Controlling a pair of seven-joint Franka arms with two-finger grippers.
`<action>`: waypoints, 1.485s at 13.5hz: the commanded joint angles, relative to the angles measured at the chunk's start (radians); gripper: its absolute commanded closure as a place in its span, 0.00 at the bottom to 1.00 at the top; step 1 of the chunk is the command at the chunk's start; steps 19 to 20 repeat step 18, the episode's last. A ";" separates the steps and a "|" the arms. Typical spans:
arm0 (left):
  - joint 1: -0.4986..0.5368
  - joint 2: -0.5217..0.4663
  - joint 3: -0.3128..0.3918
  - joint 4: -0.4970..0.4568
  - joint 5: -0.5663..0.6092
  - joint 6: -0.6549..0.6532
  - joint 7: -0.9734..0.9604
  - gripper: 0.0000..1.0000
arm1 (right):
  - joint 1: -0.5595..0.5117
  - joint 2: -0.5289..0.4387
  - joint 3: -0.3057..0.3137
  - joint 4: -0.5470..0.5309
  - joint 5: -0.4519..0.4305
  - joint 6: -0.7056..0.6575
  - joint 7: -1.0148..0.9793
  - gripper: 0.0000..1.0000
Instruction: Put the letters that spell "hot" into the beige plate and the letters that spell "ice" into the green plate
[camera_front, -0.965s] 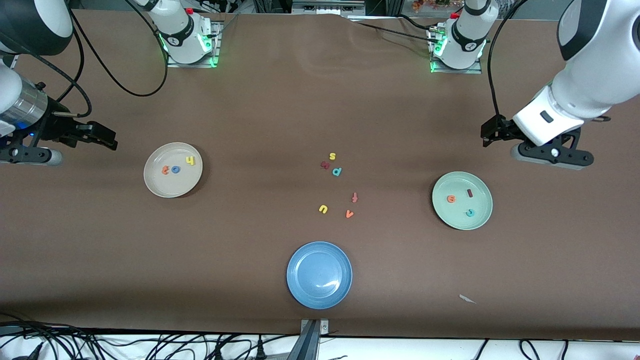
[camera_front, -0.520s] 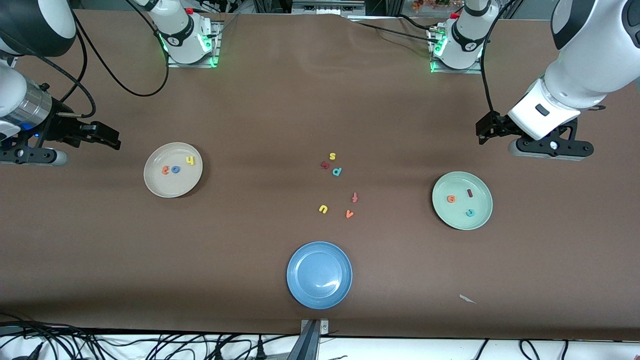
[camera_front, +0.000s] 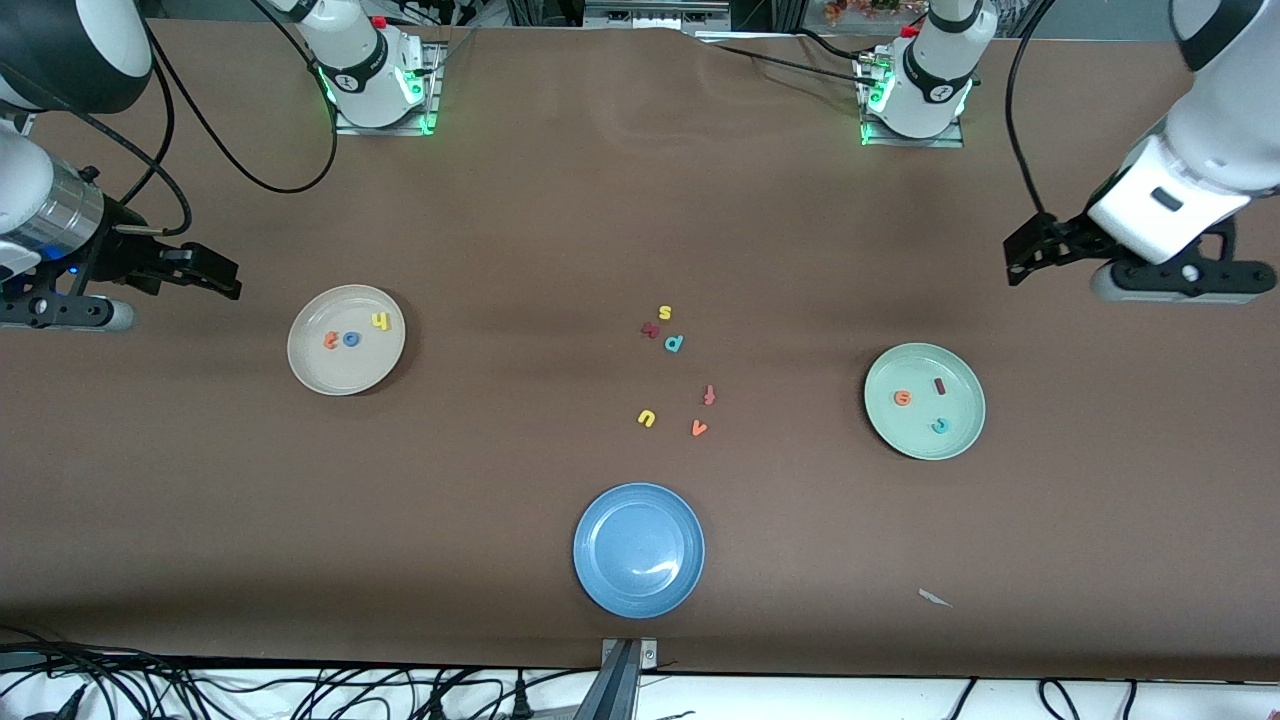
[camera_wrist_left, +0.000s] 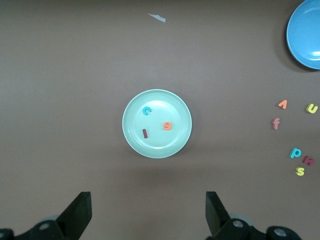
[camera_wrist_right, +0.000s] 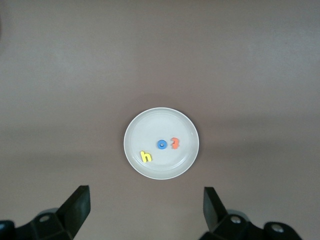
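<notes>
The beige plate (camera_front: 340, 375) lies toward the right arm's end of the table and holds the yellow h (camera_front: 380, 321), blue o (camera_front: 351, 339) and orange t (camera_front: 331, 340). The green plate (camera_front: 905, 435) lies toward the left arm's end and holds the orange e (camera_front: 903, 398), dark red i (camera_front: 939, 384) and teal c (camera_front: 940, 426). My right gripper (camera_front: 215, 275) hangs open and empty beside the beige plate (camera_wrist_right: 160, 122). My left gripper (camera_front: 1030, 250) is open and empty, up in the air beside the green plate (camera_wrist_left: 172, 107).
Loose letters lie mid-table: a yellow s (camera_front: 665, 313), a dark red letter (camera_front: 650, 329), a teal p (camera_front: 674, 343), an f (camera_front: 709, 394), a yellow u (camera_front: 646, 417), an orange v (camera_front: 699, 428). A blue plate (camera_front: 600, 580) sits nearest the camera. A paper scrap (camera_front: 934, 598) lies nearby.
The left arm has risen and shifted slightly, still near the green plate. The right gripper shifted slightly, then stayed still. All letters stayed where they were.
</notes>
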 joint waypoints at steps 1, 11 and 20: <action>-0.019 -0.033 0.017 -0.015 0.007 -0.014 0.021 0.00 | -0.011 0.000 0.009 0.014 0.016 -0.013 -0.009 0.00; -0.019 -0.023 -0.006 -0.003 0.007 -0.051 0.023 0.00 | -0.011 0.002 0.007 0.016 0.013 -0.013 -0.012 0.00; -0.017 -0.024 -0.009 -0.003 0.009 -0.057 0.029 0.00 | -0.011 0.002 0.007 0.016 0.013 -0.013 -0.014 0.00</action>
